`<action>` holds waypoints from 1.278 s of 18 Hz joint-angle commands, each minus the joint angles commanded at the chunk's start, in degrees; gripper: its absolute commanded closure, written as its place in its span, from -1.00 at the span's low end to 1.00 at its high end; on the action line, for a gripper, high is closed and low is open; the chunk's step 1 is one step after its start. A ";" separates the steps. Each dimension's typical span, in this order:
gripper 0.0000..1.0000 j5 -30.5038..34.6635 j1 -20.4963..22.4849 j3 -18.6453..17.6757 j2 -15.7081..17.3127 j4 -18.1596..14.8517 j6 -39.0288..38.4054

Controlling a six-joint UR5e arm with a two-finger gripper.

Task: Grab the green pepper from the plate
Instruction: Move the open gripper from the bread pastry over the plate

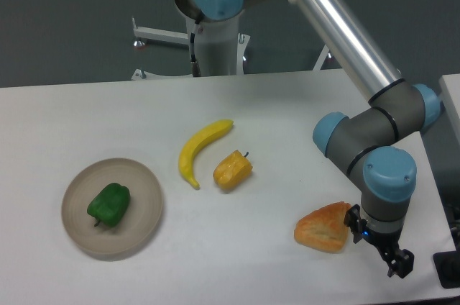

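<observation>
The gripper [397, 262] is open.

No text, label or number can be read, as far as this view shows.

white table [287, 103] | on it: plate [144, 208] far left of yellow-orange pepper [232, 170] | banana [200, 150] just left | bread [323, 227] lower right

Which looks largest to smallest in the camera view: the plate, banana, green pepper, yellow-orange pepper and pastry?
1. plate, clearly the largest
2. banana, the longest of the foods
3. pastry
4. green pepper and yellow-orange pepper: they look alike in size, so I do not rank them.
</observation>
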 joint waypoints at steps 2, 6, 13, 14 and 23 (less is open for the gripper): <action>-1.00 -0.17 -0.17 -0.44 0.17 0.09 0.00; -1.00 -0.09 -0.97 -1.23 0.96 -0.09 -0.35; -1.00 -3.07 -3.25 -9.21 7.46 -0.44 -9.65; -1.00 -3.77 -4.04 -11.06 9.04 -0.44 -11.93; -1.00 -10.98 -10.45 -29.95 23.54 0.00 -37.32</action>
